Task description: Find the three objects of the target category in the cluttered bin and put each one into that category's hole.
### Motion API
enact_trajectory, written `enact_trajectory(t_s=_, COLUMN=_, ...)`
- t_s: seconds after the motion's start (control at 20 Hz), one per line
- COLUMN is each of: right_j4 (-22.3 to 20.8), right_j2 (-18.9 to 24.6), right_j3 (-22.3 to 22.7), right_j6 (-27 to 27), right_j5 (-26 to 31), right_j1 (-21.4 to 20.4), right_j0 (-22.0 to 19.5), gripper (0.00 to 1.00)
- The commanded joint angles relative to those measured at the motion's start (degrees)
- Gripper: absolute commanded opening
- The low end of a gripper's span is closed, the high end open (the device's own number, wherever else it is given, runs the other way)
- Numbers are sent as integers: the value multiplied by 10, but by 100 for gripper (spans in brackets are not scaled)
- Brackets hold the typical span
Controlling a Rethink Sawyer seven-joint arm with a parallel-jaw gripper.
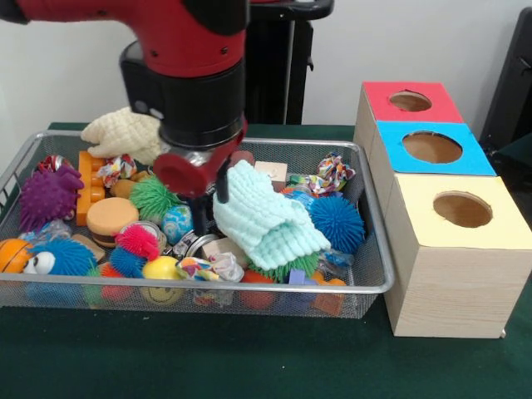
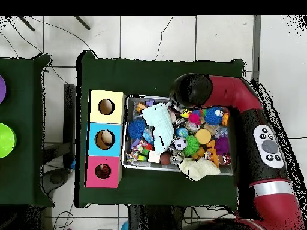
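The green-covered surface (image 1: 249,366) fills the foreground, and on it sits the wire-mesh bin (image 1: 208,293), heaped with toys. Along its near left corner lie an orange ball (image 1: 12,253) and a blue spiky creature with googly eyes (image 1: 58,259); behind them sit a purple spiky ball (image 1: 48,196) and an orange plastic block (image 1: 90,184). Further right are a toy burger (image 1: 111,219), a pink spiky ball (image 1: 137,242), a yellow smiley ball (image 1: 162,271) and a green spiky ball (image 1: 153,198). A cream knitted cloth (image 1: 123,135) drapes over the far rim.

The red and black arm (image 1: 187,75) comes down over the bin's middle, and the tool (image 1: 209,187) is sunk among the toys just beside a pale mint knitted cloth (image 1: 264,220), which touches it on its right side. The tool is wide open and holding nothing. No striped tiger or tan bear can be picked out in the pile.

Right of the cloth rest a blue spiky ball (image 1: 337,223) and a knotted rope toy (image 1: 334,173). Just beside the bin stands the pale wooden box (image 1: 449,291) with yellow, blue and red panels; the red-panelled hole (image 1: 410,101) is farthest back, well apart from the tool.
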Motion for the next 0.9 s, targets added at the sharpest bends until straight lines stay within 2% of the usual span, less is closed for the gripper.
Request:
enact_trajectory(t_s=0.05, right_j4=-45, right_j2=-18, right_j3=-83, right_j6=-85, right_j5=109, right_j1=47, right_j0=-19, gripper=100)
enact_trajectory(t_s=0.15, right_j4=-41, right_j2=-15, right_j3=-56, right_j6=-93, right_j5=123, right_j1=31, right_j0=-23, gripper=100)
enact_trajectory(t_s=0.3, right_j4=-54, right_j2=-14, right_j3=-56, right_j6=-119, right_j5=160, right_j1=21, right_j0=-23, gripper=100)
enact_trajectory(t_s=0.4, right_j4=-59, right_j2=-10, right_j3=-51, right_j6=-122, right_j5=153, right_j1=17, right_j0=-29, gripper=100)
enact_trajectory(t_s=0.6, right_j4=-65, right_j2=-5, right_j3=-13, right_j6=-124, right_j5=135, right_j1=-6, right_j0=-45, gripper=100)
enact_trajectory(t_s=0.9, right_j4=-93, right_j2=-9, right_j3=4, right_j6=-162, right_j5=155, right_j1=-23, right_j0=-54, gripper=100)
